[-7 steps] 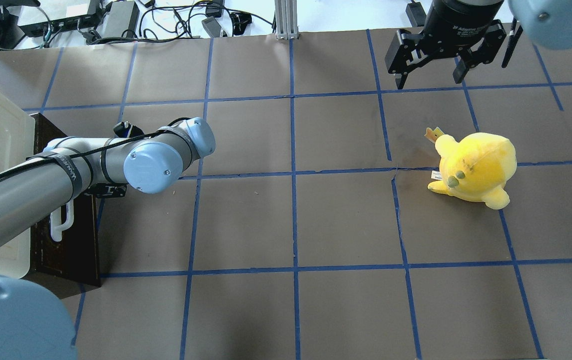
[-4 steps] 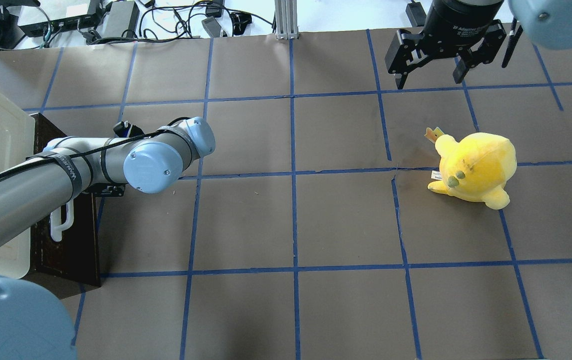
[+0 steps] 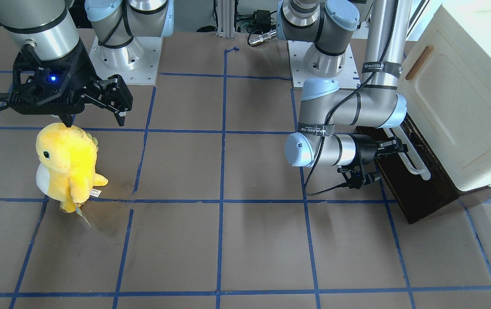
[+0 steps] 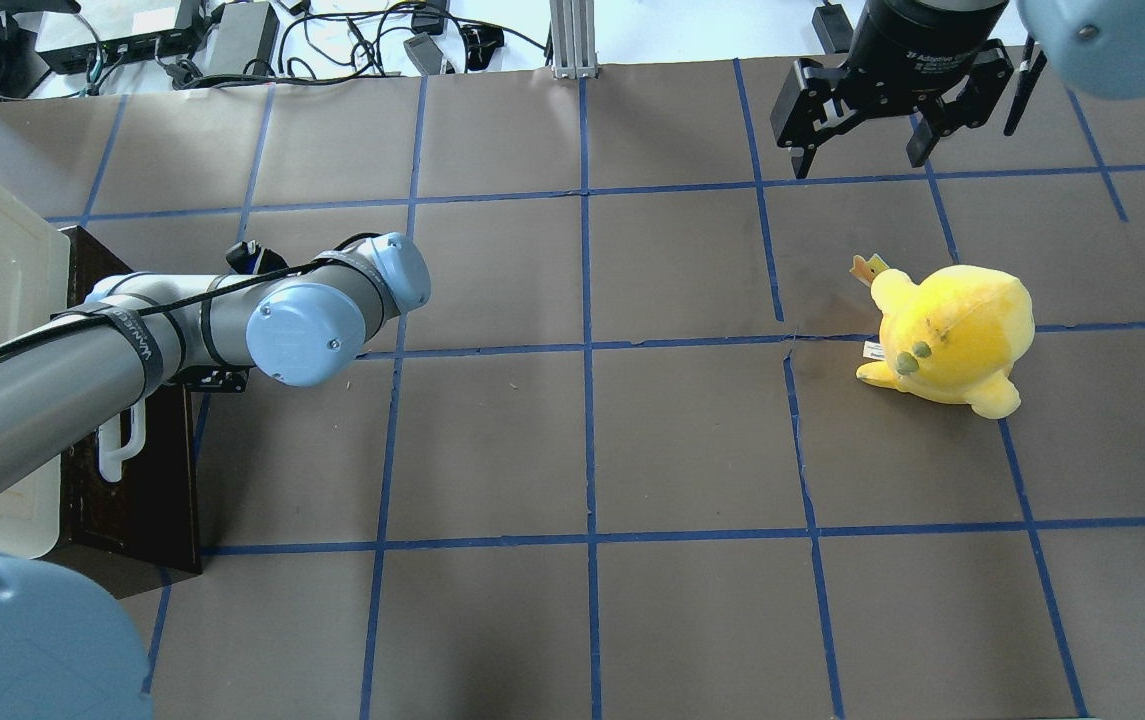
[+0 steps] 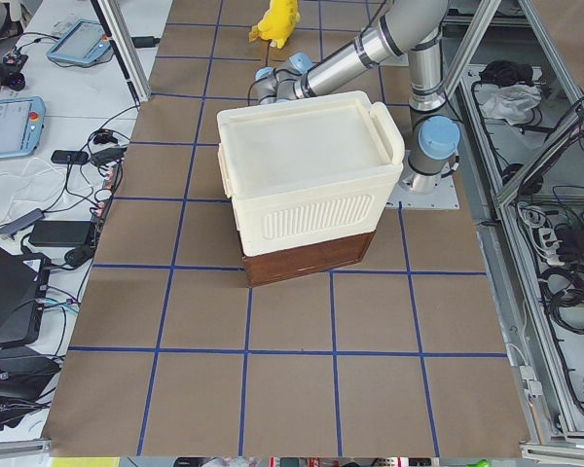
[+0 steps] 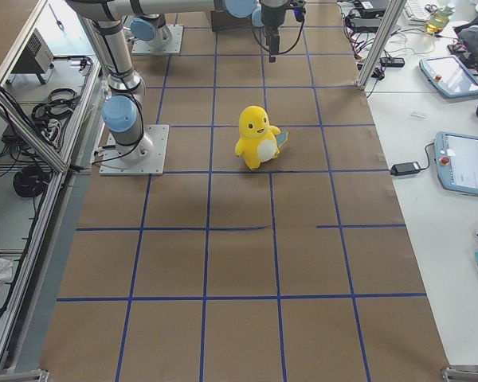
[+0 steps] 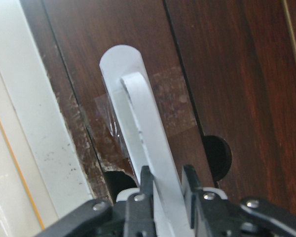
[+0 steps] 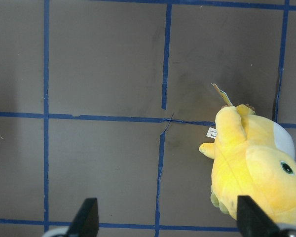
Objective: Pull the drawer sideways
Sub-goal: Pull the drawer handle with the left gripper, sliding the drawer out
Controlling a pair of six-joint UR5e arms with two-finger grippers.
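The wide drawer with a dark brown worn wooden front [image 3: 417, 193] is found under the cream plastic cabinet [image 3: 464, 107], at the robot's-left end of the brown bench [image 4: 582, 450] crossed by blue tape lines. Its long white bar handle [image 7: 148, 138] is clamped between the left arm's fingers [image 7: 146, 185]. The right arm's fingers [image 8: 86, 219] are spread wide and empty above the bench, near a yellow plush toy [image 4: 952, 335]. Cables [image 4: 352, 45] are seen beyond the far edge.

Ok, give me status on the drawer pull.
Left end effector shut on the handle. Right end effector open. Drawer shows no inside yet. Toy far off, not in the way.
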